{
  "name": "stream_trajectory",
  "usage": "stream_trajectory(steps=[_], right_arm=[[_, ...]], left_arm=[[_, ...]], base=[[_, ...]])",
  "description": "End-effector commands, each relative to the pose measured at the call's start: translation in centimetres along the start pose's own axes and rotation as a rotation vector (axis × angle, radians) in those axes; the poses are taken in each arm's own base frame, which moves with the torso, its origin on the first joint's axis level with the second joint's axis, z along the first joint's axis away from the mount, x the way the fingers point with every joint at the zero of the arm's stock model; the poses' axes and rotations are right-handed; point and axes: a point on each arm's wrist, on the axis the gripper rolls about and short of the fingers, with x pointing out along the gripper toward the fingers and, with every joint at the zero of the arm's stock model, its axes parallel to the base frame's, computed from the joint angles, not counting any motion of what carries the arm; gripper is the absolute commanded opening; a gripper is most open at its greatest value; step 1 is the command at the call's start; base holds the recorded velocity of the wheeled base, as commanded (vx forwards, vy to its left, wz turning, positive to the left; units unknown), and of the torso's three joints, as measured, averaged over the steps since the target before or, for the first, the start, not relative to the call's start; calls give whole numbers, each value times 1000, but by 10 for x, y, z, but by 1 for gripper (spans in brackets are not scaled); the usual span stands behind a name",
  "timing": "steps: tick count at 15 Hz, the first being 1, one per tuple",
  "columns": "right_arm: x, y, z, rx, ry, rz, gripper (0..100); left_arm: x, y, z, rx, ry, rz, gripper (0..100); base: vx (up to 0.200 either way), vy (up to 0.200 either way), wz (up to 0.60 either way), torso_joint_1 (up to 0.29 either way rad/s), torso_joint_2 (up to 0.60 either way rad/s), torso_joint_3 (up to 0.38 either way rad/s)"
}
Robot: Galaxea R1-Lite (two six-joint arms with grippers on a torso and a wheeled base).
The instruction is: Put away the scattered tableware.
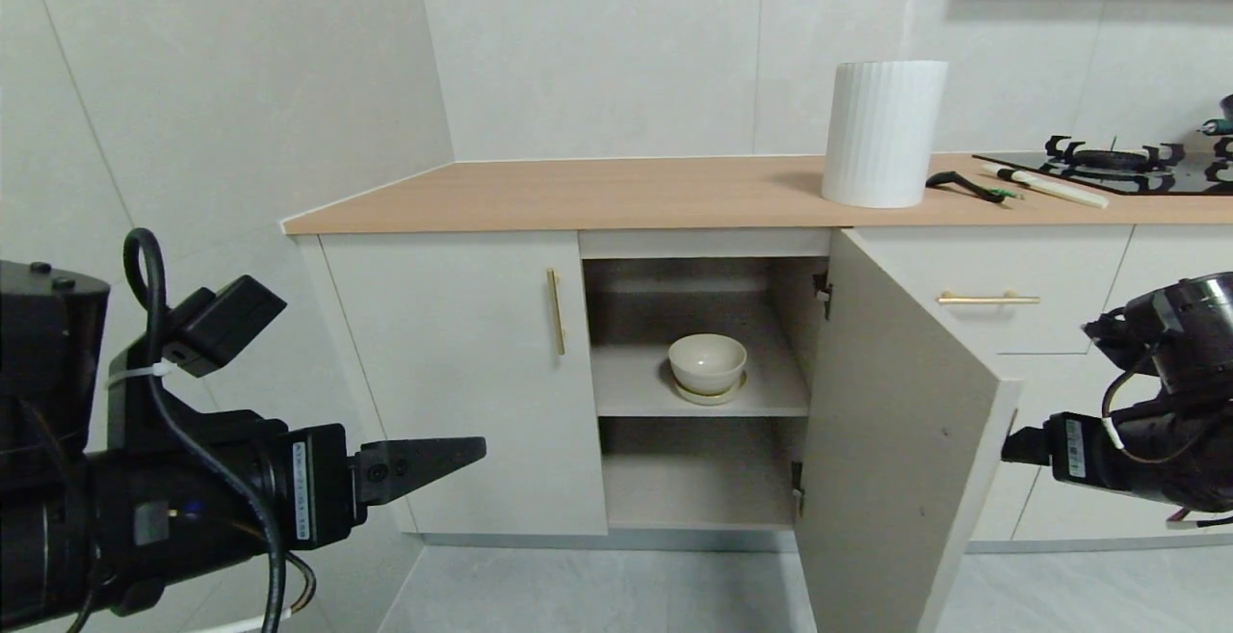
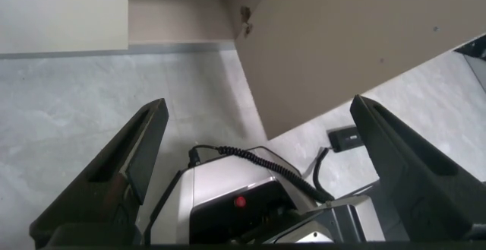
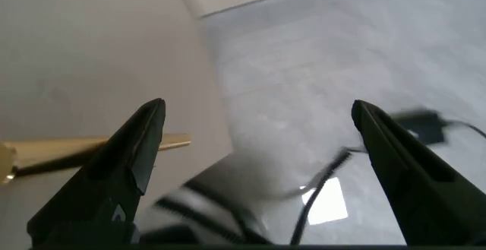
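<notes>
A cream bowl (image 1: 708, 360) sits on a small plate (image 1: 710, 392) on the middle shelf of the open cabinet (image 1: 636, 392). The cabinet door (image 1: 896, 421) stands swung out toward me. My left gripper (image 1: 472, 450) is open and empty, low and to the left of the cabinet; in its wrist view the left gripper (image 2: 258, 107) hangs over the floor with the door (image 2: 364, 45) ahead. My right gripper (image 3: 258, 109) is open and empty behind the door's outer face, close to its gold handle (image 3: 76, 155).
On the wooden counter (image 1: 597, 192) stand a tall white ribbed container (image 1: 884, 132), a black-handled utensil (image 1: 968, 187) and a cream utensil (image 1: 1050, 188), beside a gas hob (image 1: 1127, 166). The left cabinet door (image 1: 462, 373) is closed. Grey floor tiles (image 1: 597, 594) lie below.
</notes>
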Motion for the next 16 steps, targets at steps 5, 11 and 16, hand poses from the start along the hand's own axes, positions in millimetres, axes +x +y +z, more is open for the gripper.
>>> stream_trajectory(steps=[5,11,16], right_arm=[[22,76,3,-184,71,199,100],[58,125,20,-235,73,247,100],[66,131,18,-230,122,326,100]], left_arm=[[-1,-1,2,3,-15,-4,100],[-2,-1,2,4,-19,-6,100],[-1,-1,1,6,-16,-1,100]], base=[[0,0,0,0,0,0],[0,0,0,0,0,0],[0,0,0,0,0,0]])
